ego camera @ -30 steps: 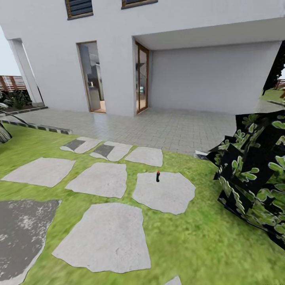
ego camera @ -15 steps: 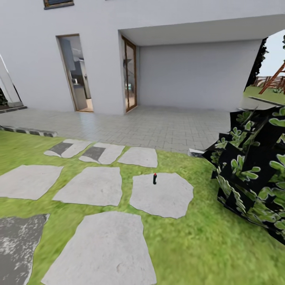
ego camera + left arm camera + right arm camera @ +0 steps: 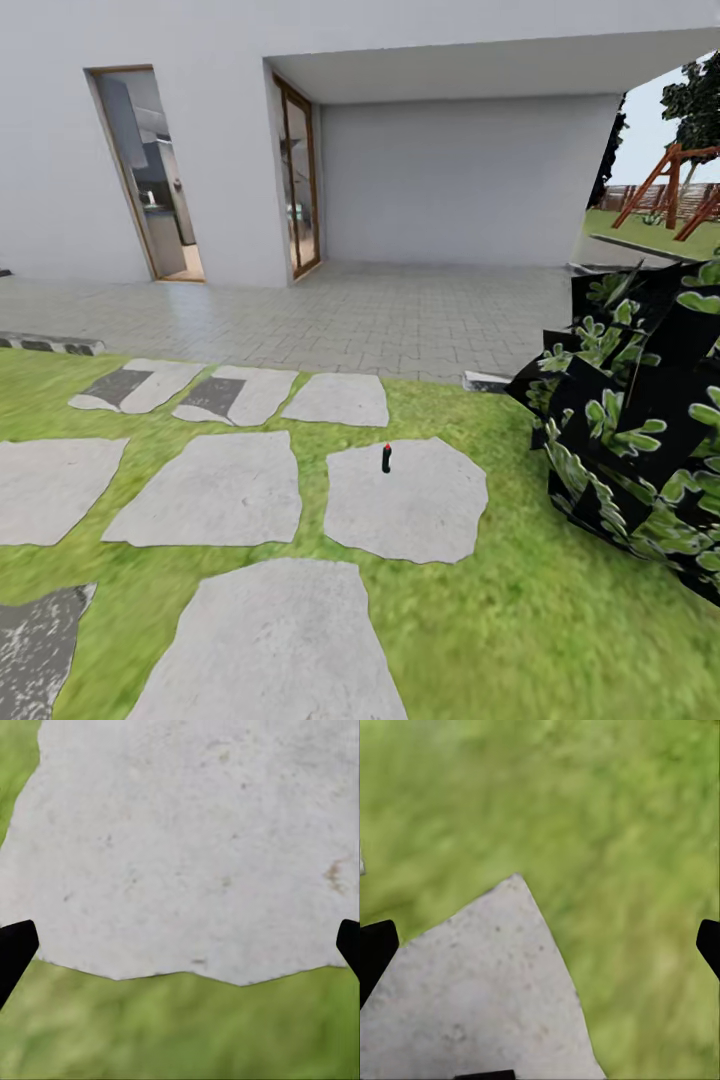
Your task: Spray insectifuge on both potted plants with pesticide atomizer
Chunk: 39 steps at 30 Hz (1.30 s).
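A small slim dark bottle with a red top, the pesticide atomizer (image 3: 386, 458), stands upright on a pale stepping stone (image 3: 410, 505) in the garden lawn, some way ahead in the head view. It is too small to show more detail. The potted plants are out of view. My left gripper (image 3: 180, 952) is open over a grey stone slab and a strip of grass, its dark fingertips (image 3: 15, 949) wide apart with nothing between them. Just as open and empty, my right gripper (image 3: 540, 952) hangs over grass and the corner of a stone.
Several flat stepping stones (image 3: 215, 490) lie in the grass (image 3: 520, 620). A large dark leafy bush (image 3: 640, 430) stands at the right. Behind is a paved terrace (image 3: 380, 310) and a white house with glass doors (image 3: 297, 180). A wooden swing frame (image 3: 670, 185) shows far right.
The whole head view has slid left, so the camera has turned right: the house doors moved left and the swing frame came into view. The bottle stays on its stone.
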Tool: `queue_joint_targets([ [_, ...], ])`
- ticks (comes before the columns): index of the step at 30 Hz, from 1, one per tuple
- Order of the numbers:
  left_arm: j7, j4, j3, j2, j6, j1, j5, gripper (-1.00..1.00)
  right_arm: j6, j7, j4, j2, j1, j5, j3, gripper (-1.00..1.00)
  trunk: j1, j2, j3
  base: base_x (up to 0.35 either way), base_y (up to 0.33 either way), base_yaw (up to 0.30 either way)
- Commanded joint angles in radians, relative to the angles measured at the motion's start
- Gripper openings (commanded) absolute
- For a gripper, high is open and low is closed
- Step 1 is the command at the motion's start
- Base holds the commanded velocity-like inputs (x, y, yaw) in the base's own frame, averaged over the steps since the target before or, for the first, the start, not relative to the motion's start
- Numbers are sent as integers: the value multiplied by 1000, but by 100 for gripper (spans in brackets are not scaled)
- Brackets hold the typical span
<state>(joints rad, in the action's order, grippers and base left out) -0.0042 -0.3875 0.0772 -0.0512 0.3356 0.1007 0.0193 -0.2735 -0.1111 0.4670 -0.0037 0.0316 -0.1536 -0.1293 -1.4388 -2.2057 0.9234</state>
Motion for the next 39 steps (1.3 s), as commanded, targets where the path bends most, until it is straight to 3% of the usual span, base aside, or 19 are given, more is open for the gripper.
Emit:
queue_joint_targets([
  [1,0,1,3,0,3,0,2,100,-3,-3,-1,1,1,-11,-4,100,0,0,2,243,245,-157],
  [14,0,1,3,1,3,0,2,100,-3,-4,0,0,1,-11,-5,100,0,0,13,243,245,-142],
  [26,0,1,3,1,3,0,5,100,-2,-5,0,0,1,-11,-4,100,0,0,15,247,233,13],
  [39,0,1,2,2,3,0,11,100,-3,-3,-1,0,1,-11,-5,100,0,0,15,285,-27,0],
])
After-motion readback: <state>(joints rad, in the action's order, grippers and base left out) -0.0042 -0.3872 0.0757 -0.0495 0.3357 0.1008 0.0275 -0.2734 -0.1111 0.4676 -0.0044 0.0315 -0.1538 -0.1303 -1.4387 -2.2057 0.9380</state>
